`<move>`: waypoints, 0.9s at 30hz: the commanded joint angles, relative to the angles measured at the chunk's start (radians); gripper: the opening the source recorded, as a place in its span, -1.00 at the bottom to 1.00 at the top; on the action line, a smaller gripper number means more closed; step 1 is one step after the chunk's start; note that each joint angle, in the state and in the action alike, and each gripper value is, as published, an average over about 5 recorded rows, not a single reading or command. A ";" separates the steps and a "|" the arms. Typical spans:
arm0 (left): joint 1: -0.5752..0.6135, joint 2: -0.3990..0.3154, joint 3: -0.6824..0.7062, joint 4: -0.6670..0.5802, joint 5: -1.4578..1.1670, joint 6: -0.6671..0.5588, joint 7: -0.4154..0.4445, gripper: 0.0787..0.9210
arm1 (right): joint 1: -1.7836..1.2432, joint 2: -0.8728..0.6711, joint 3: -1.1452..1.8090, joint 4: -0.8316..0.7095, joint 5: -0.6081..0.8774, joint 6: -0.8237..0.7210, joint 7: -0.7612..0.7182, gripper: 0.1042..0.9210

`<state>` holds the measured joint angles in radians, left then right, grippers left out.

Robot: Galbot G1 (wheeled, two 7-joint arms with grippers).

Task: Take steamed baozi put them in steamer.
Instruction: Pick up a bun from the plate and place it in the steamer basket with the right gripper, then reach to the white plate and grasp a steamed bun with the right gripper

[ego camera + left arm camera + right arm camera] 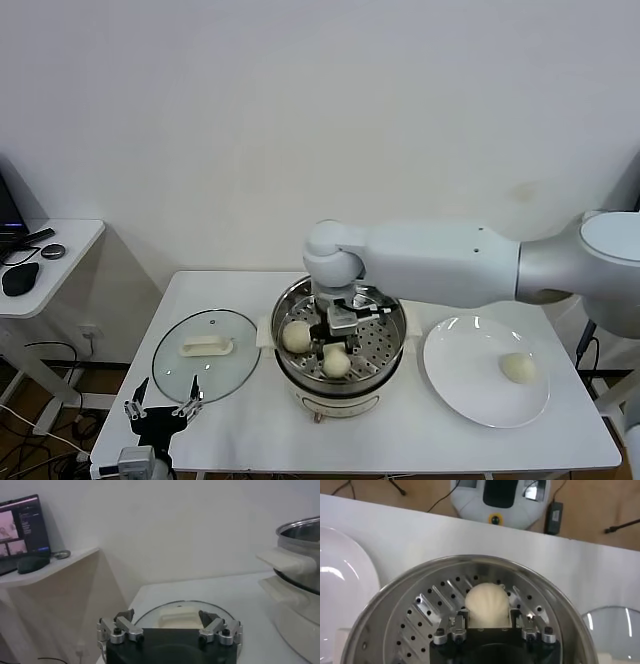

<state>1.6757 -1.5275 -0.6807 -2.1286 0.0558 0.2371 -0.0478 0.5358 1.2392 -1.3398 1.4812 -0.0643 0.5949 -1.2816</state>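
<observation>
The steel steamer (388, 305) stands mid-table with two steamed baozi inside. My right gripper (338, 342) reaches down into it and is shut on the nearer baozi (336, 362). In the right wrist view that bun (487, 603) sits between the fingers (461, 622), low over the perforated floor (427, 611). The other bun (296, 336) rests on the basket's left side. A third baozi (517, 368) lies on the white plate (462, 385). My left gripper (160, 407) waits open at the table's front left corner, its jaws (166, 616) holding nothing.
The glass lid (178, 372) with its white handle lies flat to the left of the steamer, just beyond the left gripper (180, 606). A side desk (60, 250) with a mouse and a laptop stands at the far left. A white wall rises behind the table.
</observation>
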 commanded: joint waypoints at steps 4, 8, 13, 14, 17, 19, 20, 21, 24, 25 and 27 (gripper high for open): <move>0.002 0.000 0.001 -0.003 0.000 -0.001 0.001 0.77 | -0.013 0.017 -0.013 -0.012 0.008 -0.049 0.001 0.01; 0.001 0.000 0.000 -0.004 0.000 0.000 0.002 0.77 | 0.004 0.011 -0.020 0.008 0.048 -0.085 0.002 0.23; 0.002 0.001 -0.002 -0.007 -0.003 0.000 0.003 0.77 | 0.017 -0.004 0.005 0.017 0.066 -0.122 -0.001 0.59; 0.002 0.000 -0.002 -0.006 -0.003 0.000 0.003 0.77 | 0.022 -0.008 0.014 0.017 0.068 -0.126 -0.004 0.64; 0.004 -0.001 -0.002 -0.008 -0.003 0.000 0.004 0.77 | 0.045 -0.043 0.048 0.024 0.079 -0.130 -0.013 0.74; 0.009 -0.002 -0.005 -0.015 -0.003 0.001 0.004 0.77 | 0.060 -0.092 0.083 0.034 0.094 -0.141 -0.018 0.75; 0.013 -0.001 -0.006 -0.019 -0.003 0.001 0.003 0.77 | 0.066 -0.123 0.103 0.037 0.106 -0.153 -0.020 0.76; 0.018 0.000 -0.008 -0.024 -0.003 0.001 0.003 0.77 | 0.072 -0.162 0.128 0.038 0.124 -0.173 -0.023 0.76; 0.033 0.004 -0.009 -0.034 -0.004 0.001 0.005 0.77 | 0.080 -0.288 0.215 0.029 0.196 -0.289 -0.032 0.76; 0.036 0.006 -0.009 -0.036 -0.008 0.002 0.007 0.77 | 0.080 -0.330 0.243 0.024 0.227 -0.350 -0.034 0.76; 0.038 0.010 -0.010 -0.037 -0.023 0.005 0.012 0.77 | 0.074 -0.410 0.290 0.019 0.295 -0.520 -0.035 0.76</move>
<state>1.6973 -1.5231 -0.6898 -2.1547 0.0516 0.2378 -0.0424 0.5900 1.0949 -1.2272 1.5023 0.0636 0.4060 -1.3069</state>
